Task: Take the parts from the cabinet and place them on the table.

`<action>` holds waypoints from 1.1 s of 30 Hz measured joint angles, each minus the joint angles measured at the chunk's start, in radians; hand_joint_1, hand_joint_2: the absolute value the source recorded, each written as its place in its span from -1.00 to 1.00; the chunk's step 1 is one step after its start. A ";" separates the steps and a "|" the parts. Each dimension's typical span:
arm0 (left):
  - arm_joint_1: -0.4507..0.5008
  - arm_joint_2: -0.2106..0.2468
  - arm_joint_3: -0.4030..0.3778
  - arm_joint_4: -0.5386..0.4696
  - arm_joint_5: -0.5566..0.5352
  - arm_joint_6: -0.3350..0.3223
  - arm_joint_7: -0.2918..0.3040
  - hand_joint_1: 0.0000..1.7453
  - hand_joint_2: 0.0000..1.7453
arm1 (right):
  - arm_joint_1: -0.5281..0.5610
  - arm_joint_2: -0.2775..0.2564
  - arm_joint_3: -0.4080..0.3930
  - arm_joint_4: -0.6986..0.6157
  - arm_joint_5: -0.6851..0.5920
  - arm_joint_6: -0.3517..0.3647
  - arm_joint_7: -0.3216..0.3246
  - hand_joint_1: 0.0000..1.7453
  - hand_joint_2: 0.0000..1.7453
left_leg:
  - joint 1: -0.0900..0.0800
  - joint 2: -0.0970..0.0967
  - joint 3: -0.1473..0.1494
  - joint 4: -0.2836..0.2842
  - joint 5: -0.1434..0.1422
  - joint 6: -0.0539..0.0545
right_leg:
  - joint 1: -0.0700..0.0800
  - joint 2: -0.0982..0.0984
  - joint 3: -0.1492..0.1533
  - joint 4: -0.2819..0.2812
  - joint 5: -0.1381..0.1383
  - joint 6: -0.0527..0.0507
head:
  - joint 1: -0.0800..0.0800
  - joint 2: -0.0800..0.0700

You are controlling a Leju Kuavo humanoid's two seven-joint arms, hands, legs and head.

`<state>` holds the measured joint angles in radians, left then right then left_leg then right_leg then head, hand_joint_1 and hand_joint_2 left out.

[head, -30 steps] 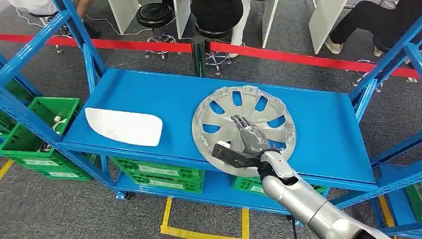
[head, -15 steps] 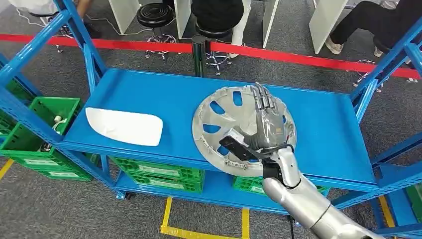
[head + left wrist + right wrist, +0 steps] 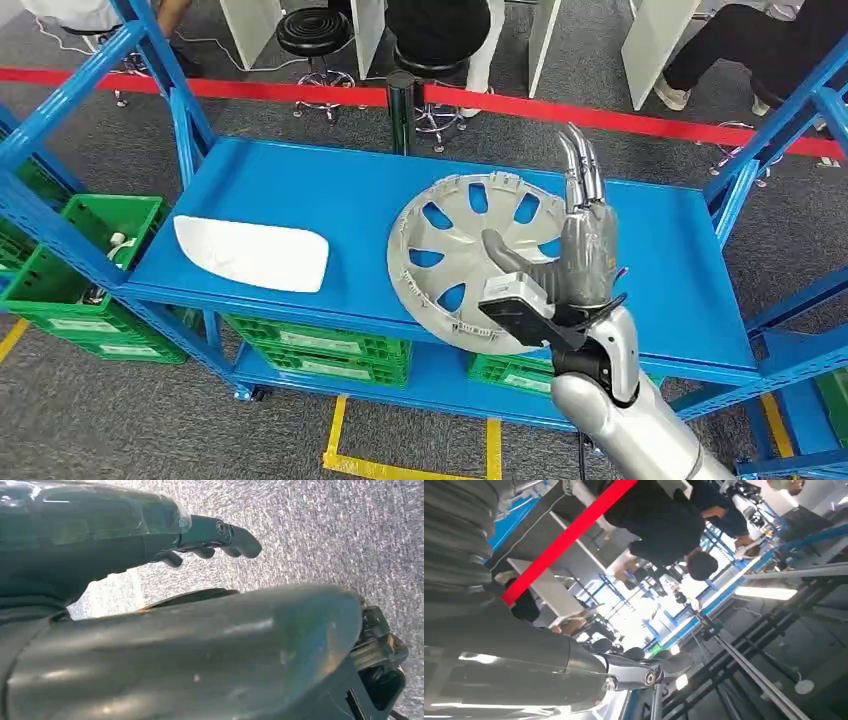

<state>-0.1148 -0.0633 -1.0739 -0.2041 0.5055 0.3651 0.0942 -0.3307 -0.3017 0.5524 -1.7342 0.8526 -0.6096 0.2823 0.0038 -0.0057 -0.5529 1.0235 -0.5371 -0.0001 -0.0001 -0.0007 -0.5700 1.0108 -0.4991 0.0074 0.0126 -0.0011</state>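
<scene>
A silver plastic hubcap (image 3: 470, 262), round with curved cut-out openings around a dished centre, lies on the blue shelf (image 3: 320, 195) of the cabinet, towards the robot's right, its near rim just over the front edge. You should expect it to be light, thin and somewhat springy, with a smooth, slippery face, so a flat palm will probably slide on it. The rim, or the edge of one opening, looks like the best place for you to hook fingers.

The right hand (image 3: 582, 255) is raised upright above the hubcap's right side, fingers straight and together, thumb out to the side, holding nothing. The left hand (image 3: 210, 535) hangs over grey carpet with fingers loosely curled and apart, holding nothing.

A white curved panel (image 3: 250, 253) lies on the same shelf, well apart to the left. Green crates (image 3: 85, 260) sit on the lower levels. Red barrier tape (image 3: 300, 93) runs behind, with seated people beyond.
</scene>
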 joint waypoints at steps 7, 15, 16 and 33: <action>0.000 0.001 0.000 0.000 -0.003 0.000 0.010 -1.00 -1.00 | 0.002 -0.002 0.002 -0.014 -0.114 0.096 0.013 -1.00 1.00 | 0.000 0.002 0.000 0.000 0.000 0.000 | 0.000 0.000 0.000 0.000 0.000 0.000 | 0.000 0.000; -0.003 0.002 -0.001 0.000 -0.024 -0.008 0.019 -1.00 -1.00 | -0.037 -0.014 0.049 0.045 -0.178 0.367 0.055 -1.00 1.00 | 0.000 0.009 -0.001 -0.001 0.000 0.000 | 0.000 0.000 0.000 0.000 0.000 0.000 | 0.000 0.000; -0.005 0.002 -0.003 0.000 -0.028 -0.012 0.022 -1.00 -1.00 | -0.043 -0.014 0.058 0.058 -0.173 0.383 0.054 -1.00 1.00 | 0.000 0.010 -0.001 -0.001 0.000 0.000 | 0.000 0.000 0.000 0.000 0.000 0.000 | 0.000 0.000; -0.017 0.000 -0.008 0.000 -0.037 -0.014 0.029 -1.00 -1.00 | -0.094 0.043 0.210 0.273 -0.154 0.405 0.011 -1.00 1.00 | 0.000 0.020 0.000 -0.001 -0.002 0.000 | 0.000 0.005 -0.001 0.000 0.000 0.000 | -0.001 0.000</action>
<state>-0.1314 -0.0637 -1.0822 -0.2041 0.4685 0.3510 0.1232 -0.4243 -0.2582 0.7626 -1.4610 0.6981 -0.2041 0.2937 0.0042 0.0146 -0.5526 1.0226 -0.5387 0.0002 0.0001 0.0042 -0.5705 1.0107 -0.4991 0.0072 0.0118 -0.0008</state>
